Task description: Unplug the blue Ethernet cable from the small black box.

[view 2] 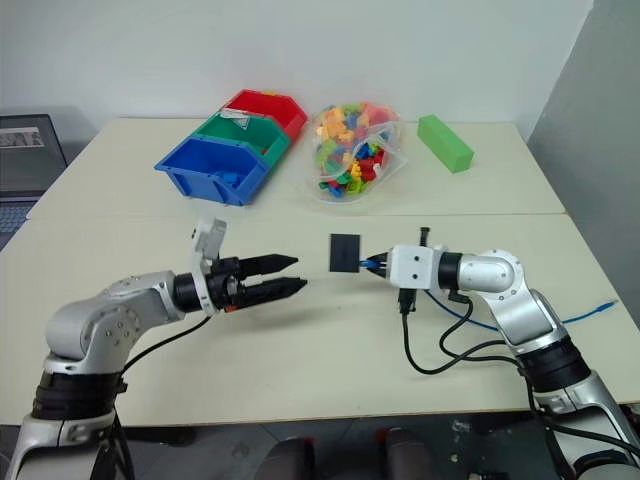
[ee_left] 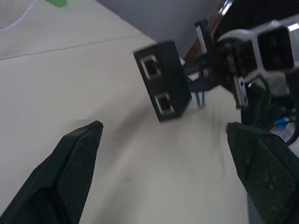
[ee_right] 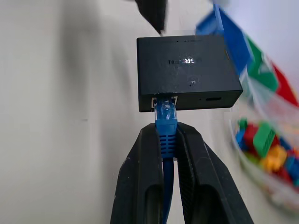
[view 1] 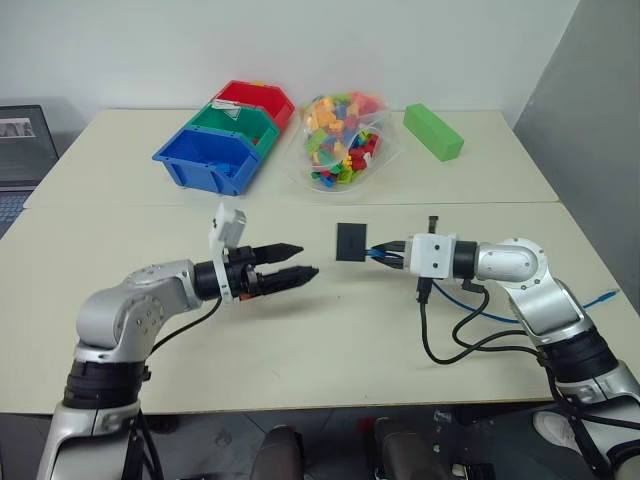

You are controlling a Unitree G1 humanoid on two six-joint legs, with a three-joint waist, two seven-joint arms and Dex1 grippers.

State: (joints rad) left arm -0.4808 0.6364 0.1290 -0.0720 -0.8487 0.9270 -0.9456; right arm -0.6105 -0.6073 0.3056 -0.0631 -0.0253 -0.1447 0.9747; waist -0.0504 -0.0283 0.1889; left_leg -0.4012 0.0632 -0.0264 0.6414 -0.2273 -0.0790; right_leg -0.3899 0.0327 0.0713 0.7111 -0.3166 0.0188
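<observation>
A: We see the small black box [view 1: 352, 242] hanging above mid-table off the blue Ethernet cable [ee_right: 167, 135], right gripper [ee_right: 167, 133] clamped on its boot.
B: Left gripper [view 1: 297, 262] gapes, empty. Risk we flag: box swings, the grab misses.

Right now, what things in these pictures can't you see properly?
- Writing on the small black box: blurred in the right wrist view, unreadable.
- Blue Ethernet cable: its run behind the plug is hidden between the right gripper fingers.
- Cable's far end: too small at the table edge in the left eye view.
- Laptop: cut off by the picture edge.
- Toy bricks in the clear bag: too small to count.
</observation>
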